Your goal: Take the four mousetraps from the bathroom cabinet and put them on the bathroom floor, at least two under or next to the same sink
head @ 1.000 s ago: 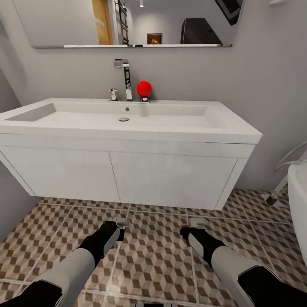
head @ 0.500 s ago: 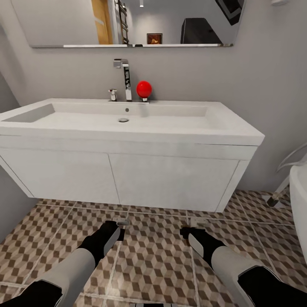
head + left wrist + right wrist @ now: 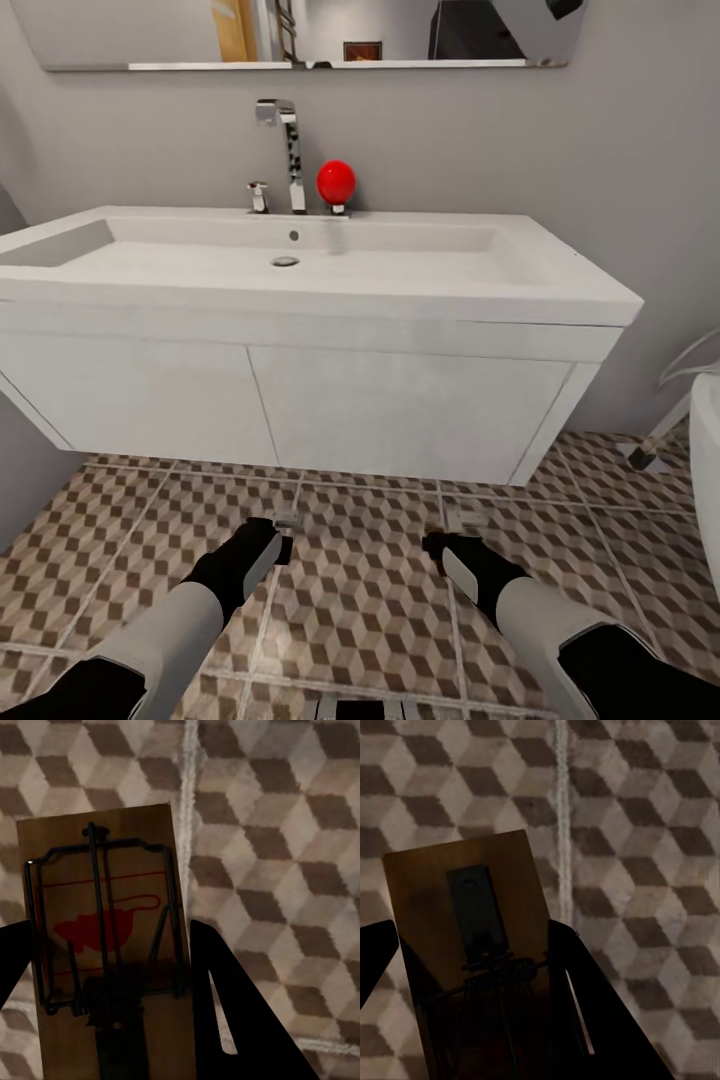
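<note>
My left gripper [image 3: 272,540] is shut on a mousetrap [image 3: 105,922], a tan board with dark wire and a red mark, held above the bathroom floor [image 3: 360,590]. A corner of that board [image 3: 289,521] pokes past the fingers in the head view. A second mousetrap [image 3: 472,922], seen from its darker end, is clamped in my right gripper [image 3: 440,547]. Both hands hover low over the cube-pattern tiles just in front of the sink [image 3: 300,265], a white basin on a wall-hung vanity [image 3: 400,410] with a chrome tap [image 3: 290,150]. The cabinet is in view.
A red ball-shaped object [image 3: 336,182] stands beside the tap. A mirror [image 3: 300,35] hangs above. The white bathtub's edge [image 3: 706,440] and its pipework [image 3: 665,430] are at the right. A grey wall [image 3: 15,480] closes the left side.
The whole picture has shifted: the camera has moved in, so the sink looks larger and the mirror sits higher in the frame. Both arms and their traps hold the same pose.
</note>
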